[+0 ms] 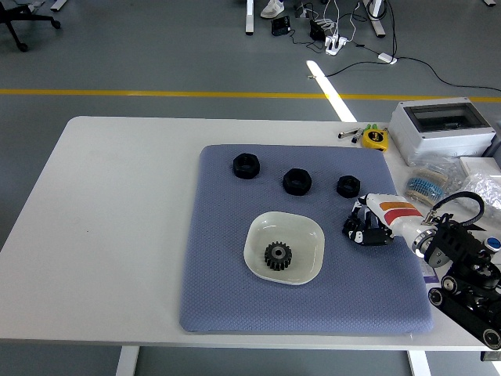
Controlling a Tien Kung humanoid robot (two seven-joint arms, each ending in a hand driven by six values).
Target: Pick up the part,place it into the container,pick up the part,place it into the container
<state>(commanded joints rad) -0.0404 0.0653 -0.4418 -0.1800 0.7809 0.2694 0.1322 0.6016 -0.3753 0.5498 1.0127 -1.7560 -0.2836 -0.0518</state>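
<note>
A white bowl [258, 236] sits in the middle of the blue-grey mat [227, 298] with one black gear [277, 256] in it. My right hand [362, 229] lies on the mat to the right of the bowl, its fingers curled around a small black part [353, 229]. Three black nut-like parts lie in a row behind the bowl: one on the left [245, 165], one in the middle [297, 181], one on the right [348, 186]. My left arm is out of view.
A grey box with a clear lid [442, 128], a yellow tape measure [375, 139] and bags of small parts [429, 184] lie at the table's right edge. The white table [117, 204] extends left of the mat.
</note>
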